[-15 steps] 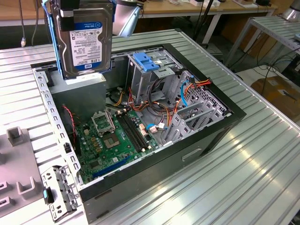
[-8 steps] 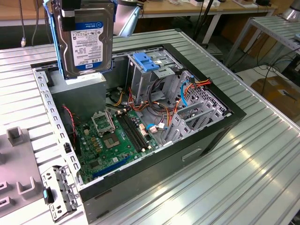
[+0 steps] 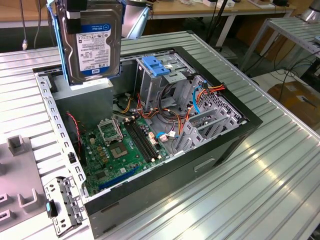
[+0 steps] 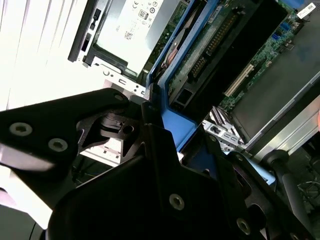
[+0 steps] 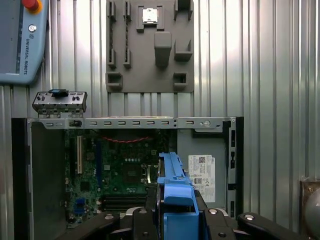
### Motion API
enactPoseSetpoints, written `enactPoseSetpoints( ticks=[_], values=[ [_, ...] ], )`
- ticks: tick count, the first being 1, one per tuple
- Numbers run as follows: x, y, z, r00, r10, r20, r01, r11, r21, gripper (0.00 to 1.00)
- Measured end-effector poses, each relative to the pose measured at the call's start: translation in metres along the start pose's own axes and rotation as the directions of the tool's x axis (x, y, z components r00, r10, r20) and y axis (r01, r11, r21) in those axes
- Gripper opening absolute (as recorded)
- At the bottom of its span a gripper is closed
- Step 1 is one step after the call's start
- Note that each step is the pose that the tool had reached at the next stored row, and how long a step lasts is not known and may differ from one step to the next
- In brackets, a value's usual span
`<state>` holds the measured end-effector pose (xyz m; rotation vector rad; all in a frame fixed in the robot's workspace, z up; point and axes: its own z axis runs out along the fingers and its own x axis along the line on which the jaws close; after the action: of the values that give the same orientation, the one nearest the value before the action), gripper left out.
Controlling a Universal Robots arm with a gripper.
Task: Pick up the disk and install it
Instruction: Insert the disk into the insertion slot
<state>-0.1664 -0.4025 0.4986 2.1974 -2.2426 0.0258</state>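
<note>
Above the far corner of one open computer case [image 3: 165, 180], on the exterior view's left, one disk [image 3: 94, 45] hanging upright, one gripper [image 5: 176, 220] clamped on its blue rail [image 5: 172, 175], one green circuit board [image 3: 107, 155] inside the case, one ribbed metal table [image 3: 260, 195] beneath.

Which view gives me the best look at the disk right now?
The exterior view: the disk hangs with its label facing the camera, above the open computer case. Both wrist views catch its blue carrier rail edge-on.
</note>
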Motion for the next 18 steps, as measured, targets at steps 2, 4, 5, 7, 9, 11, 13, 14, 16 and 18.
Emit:
enactPoseSetpoints(
  ticks=[2, 4, 5, 7, 9, 11, 13, 14, 16, 18],
  values=[
    [0.0007, -0.0002, 0.0, 1.0, 0.0, -0.0001, 0.0, 1.0, -0.0001, 0.37],
    [0.0014, -0.0005, 0.0, 1.0, 0.0, 0.0, 0.0, 1.0, 0.0, 0.37],
    [0.0018, -0.0006, 0.0, 1.0, 0.0, -0.0001, 0.0, 1.0, -0.0001, 0.37],
    [0.0027, -0.001, 0.0, 1.0, 0.0, -0.0001, 0.0, 1.0, -0.0001, 0.37],
    [0.0038, -0.0013, 0.0, 1.0, 0.0, -0.0001, 0.0, 1.0, -0.0001, 0.37],
    [0.0048, -0.0025, 0.0001, 1.0, 0.0, 0.0, 0.0, 1.0, 0.0, 0.37],
    [0.0059, -0.0064, 0.0002, 1.0, 0.0, -0.0001, 0.0, 1.0, -0.0001, 0.37],
    [0.0059, -0.0076, 0.0002, 1.0, 0.0, -0.0001, 0.0, 1.0, -0.0001, 0.37],
    [0.0061, -0.0102, 0.0003, 1.0, 0.0, -0.0001, 0.0, 1.0, -0.0001, 0.37],
    [0.0062, -0.0127, 0.0003, 1.0, 0.0, -0.0001, 0.0, 1.0, 0.0, 0.37]
  ],
)
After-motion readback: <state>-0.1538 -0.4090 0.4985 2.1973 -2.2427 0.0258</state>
